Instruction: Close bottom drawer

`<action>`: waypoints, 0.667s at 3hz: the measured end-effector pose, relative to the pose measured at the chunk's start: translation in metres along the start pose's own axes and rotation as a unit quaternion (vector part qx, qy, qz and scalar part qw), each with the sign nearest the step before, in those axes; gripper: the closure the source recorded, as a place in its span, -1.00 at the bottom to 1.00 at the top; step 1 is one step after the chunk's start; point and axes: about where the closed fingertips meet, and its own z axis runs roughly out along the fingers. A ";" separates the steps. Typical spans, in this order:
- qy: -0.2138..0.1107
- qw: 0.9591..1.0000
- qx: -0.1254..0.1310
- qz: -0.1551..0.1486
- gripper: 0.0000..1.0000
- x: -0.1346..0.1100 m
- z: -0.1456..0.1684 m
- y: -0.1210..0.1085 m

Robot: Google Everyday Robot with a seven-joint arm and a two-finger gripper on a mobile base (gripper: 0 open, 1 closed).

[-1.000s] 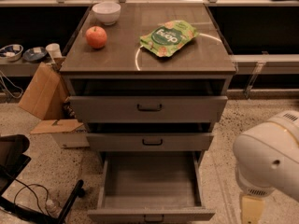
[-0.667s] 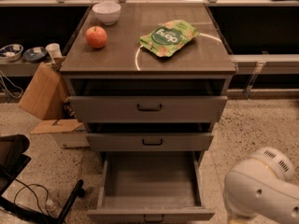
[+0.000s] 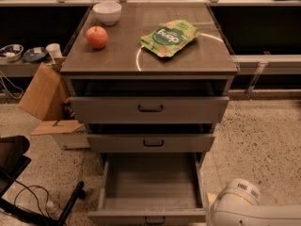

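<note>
Currently bottom drawer (image 3: 150, 187) stands pulled far out at foot of cabinet (image 3: 70, 68), nothing inside. White arm housing (image 3: 244, 206) sits right of cabinet foot, close to drawer's front corner. Gripper itself is out of view, so I cannot tell its state or any hold.

Risks, my judgement: off-centre push on front panel could skew drawer and jam it; arm housing could clip that corner.

Middle drawer (image 3: 153, 142) and top drawer (image 3: 150, 108) ajar, not in the way. Apple (image 3: 97, 36), bowl (image 3: 107, 12), green snack bag (image 3: 170, 37) on cabinet top. Cardboard box (image 3: 40, 93), cables (image 3: 28, 197) left of cabinet. I see nothing blocking.
</note>
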 end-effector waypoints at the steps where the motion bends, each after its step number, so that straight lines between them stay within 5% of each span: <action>1: -0.021 1.000 -0.009 0.011 -1.00 -0.019 0.046 -0.003; 2: -0.019 1.000 -0.008 0.005 -1.00 -0.033 0.088 -0.012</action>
